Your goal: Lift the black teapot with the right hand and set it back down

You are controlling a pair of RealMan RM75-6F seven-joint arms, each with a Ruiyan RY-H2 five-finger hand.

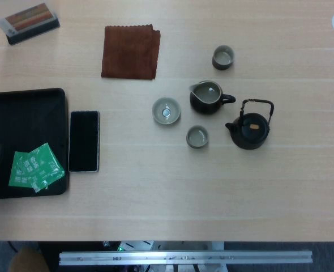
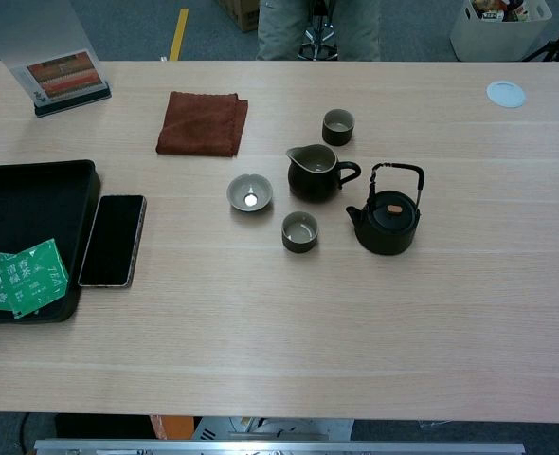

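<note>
Several small vessels crowd the black teapot (image 1: 249,130): the dark pitcher (image 1: 208,97) stands just beside its spout side and a small cup (image 1: 197,136) sits near its front-left, so a reach coming in from that side could likely knock them, and a grip on the thin upright bail handle (image 1: 257,103) may let the pot swing or tip. Neither robot hand appears in either view, so pose and finger state cannot be told; the teapot rests untouched on the surface (image 1: 280,192), right of centre.
</note>
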